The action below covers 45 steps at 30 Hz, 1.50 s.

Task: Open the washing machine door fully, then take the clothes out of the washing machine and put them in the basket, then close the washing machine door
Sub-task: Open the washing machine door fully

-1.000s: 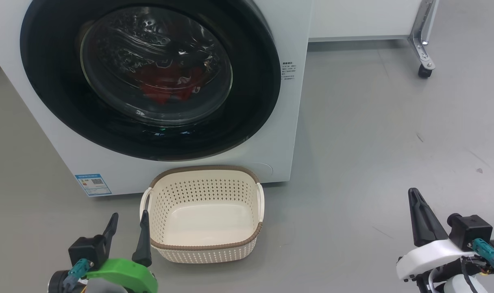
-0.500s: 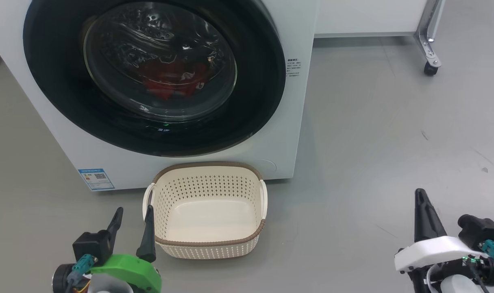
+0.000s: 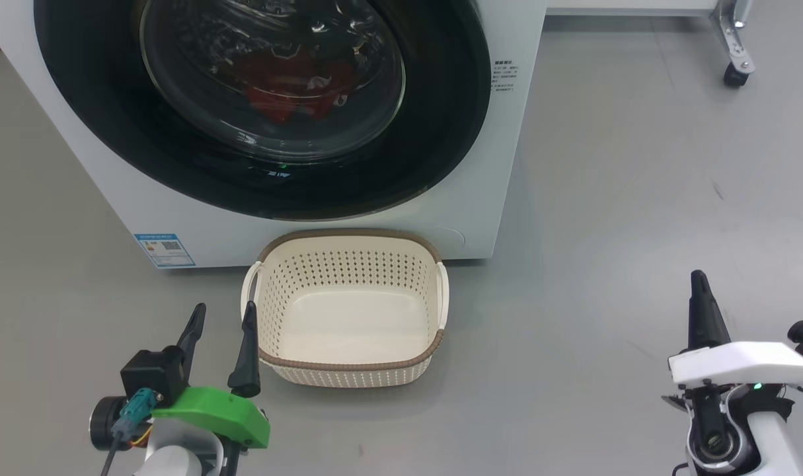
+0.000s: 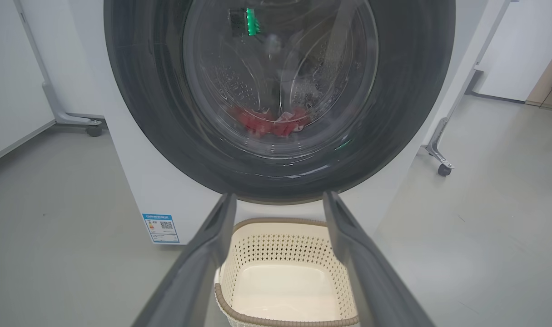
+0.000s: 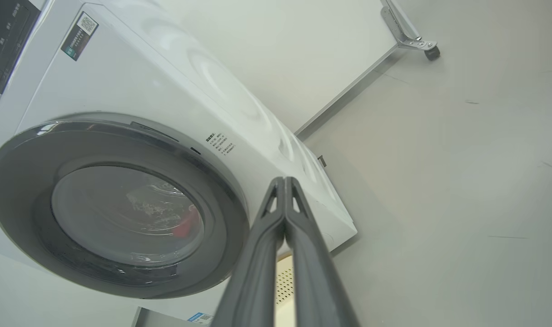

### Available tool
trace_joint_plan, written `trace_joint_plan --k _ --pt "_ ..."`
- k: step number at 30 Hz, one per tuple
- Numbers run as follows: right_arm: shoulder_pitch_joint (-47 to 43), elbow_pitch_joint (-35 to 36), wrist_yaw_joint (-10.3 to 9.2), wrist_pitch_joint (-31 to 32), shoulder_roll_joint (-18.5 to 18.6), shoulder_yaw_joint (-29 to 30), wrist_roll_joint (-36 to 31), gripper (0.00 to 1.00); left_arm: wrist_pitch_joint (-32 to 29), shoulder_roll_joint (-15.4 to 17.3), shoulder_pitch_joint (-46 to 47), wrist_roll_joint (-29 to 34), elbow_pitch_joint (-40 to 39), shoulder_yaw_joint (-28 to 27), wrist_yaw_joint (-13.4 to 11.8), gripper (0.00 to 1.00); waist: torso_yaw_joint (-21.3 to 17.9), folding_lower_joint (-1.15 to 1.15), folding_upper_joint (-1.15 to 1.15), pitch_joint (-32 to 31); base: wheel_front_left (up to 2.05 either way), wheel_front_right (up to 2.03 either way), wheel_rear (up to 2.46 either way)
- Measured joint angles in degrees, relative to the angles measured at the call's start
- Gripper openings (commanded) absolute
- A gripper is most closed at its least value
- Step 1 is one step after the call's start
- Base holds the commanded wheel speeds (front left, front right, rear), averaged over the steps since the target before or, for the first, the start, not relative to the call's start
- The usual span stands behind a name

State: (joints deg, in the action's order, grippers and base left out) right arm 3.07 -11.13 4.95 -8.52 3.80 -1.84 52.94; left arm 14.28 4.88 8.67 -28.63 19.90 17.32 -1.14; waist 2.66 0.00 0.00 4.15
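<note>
Seeing L gripper [image 3: 224, 316] jaws apart, basket [image 3: 348, 365] rim just right of them; R gripper [image 3: 698, 281] jaws pressed together, floor [image 3: 606, 231] open all round; washing machine door [image 3: 434, 152] flush shut ahead.

The floor [image 3: 606, 218] before me is a smooth, pale grey surface with a few dark scuff marks [image 3: 717, 190] on my right side. The washing machine [image 3: 467, 218] stands directly on it. The basket [image 3: 348, 233] sits upright on it just in front of the machine's base, its far rim close to the lower front panel; I cannot tell whether the two touch. Well apart, at the far right, a black caster [image 3: 731, 75] under a metal leg [image 3: 733, 36] rests on the same floor.
</note>
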Motion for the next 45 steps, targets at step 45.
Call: trace_joint_plan --k 45 --pt "43.40 -4.59 -4.54 32.37 7.71 5.19 35.93 0.00 0.18 -2.32 11.92 5.52 -5.64 1.75 0.46 1.00 9.00 0.00 0.00 21.96 0.00 0.00 0.00"
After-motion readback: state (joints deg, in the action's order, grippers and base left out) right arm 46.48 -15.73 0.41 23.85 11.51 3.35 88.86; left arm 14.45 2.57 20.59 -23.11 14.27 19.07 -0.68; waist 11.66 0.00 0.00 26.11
